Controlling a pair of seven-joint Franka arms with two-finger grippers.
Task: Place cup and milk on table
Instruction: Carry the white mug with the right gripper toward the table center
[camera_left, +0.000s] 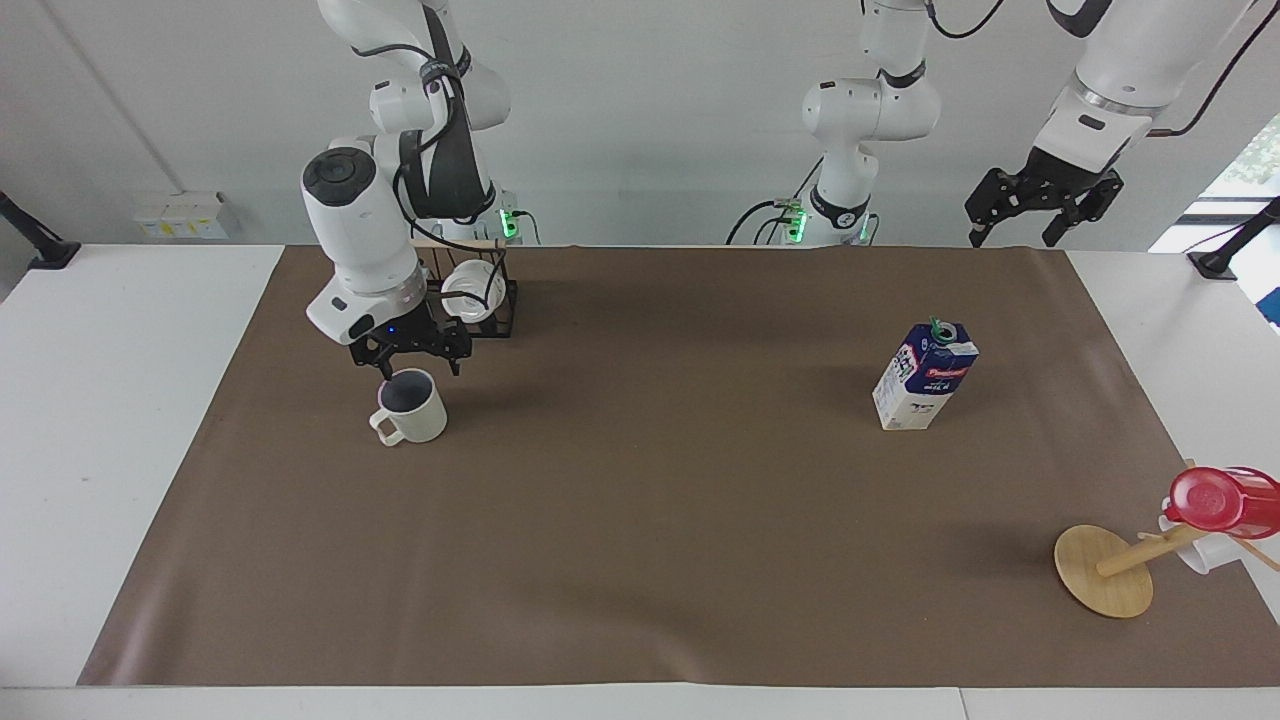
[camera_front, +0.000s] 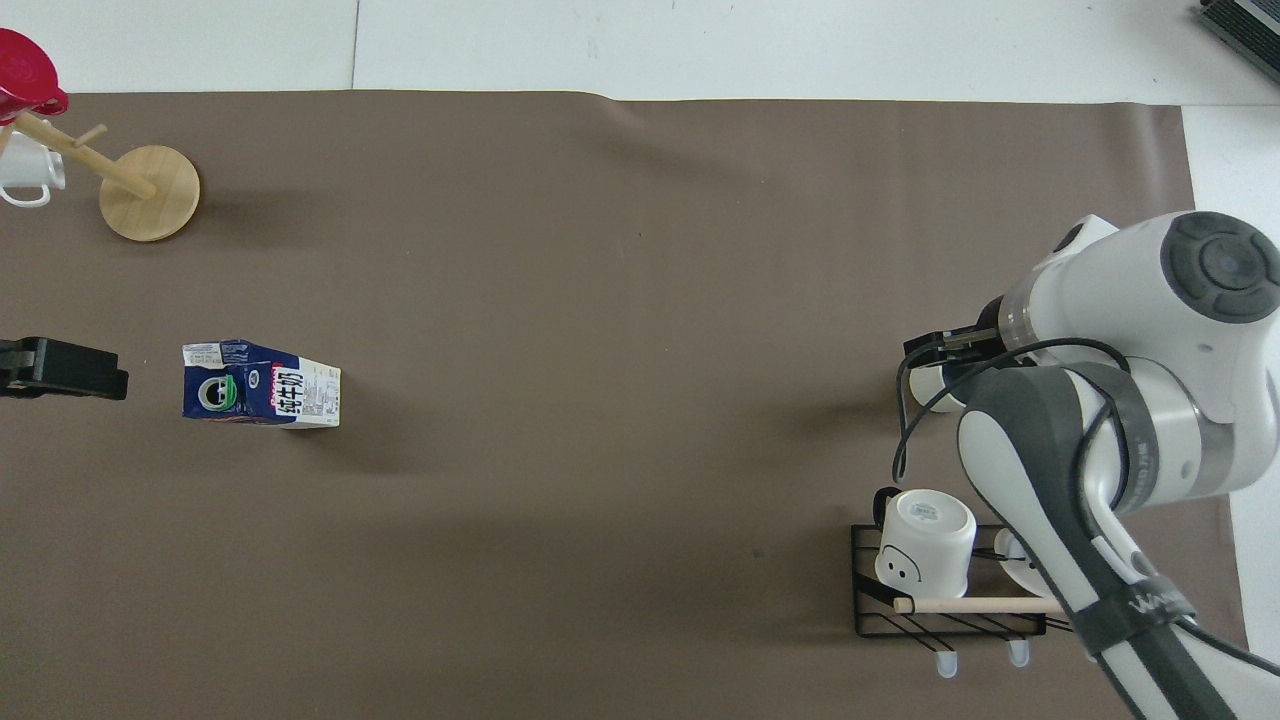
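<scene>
The cream-white cup stands upright on the brown mat of the table, toward the right arm's end. My right gripper is open just above the cup's mouth. In the overhead view the right arm covers most of the cup, with the right gripper over it. The milk stands upright on the mat toward the left arm's end and also shows in the overhead view. My left gripper waits raised and open, apart from the milk; it shows at the overhead view's edge.
A black wire rack with two white mugs stands nearer the robots than the cup, close to the right arm; one mug shows from above. A wooden mug tree with a red cup stands at the left arm's end.
</scene>
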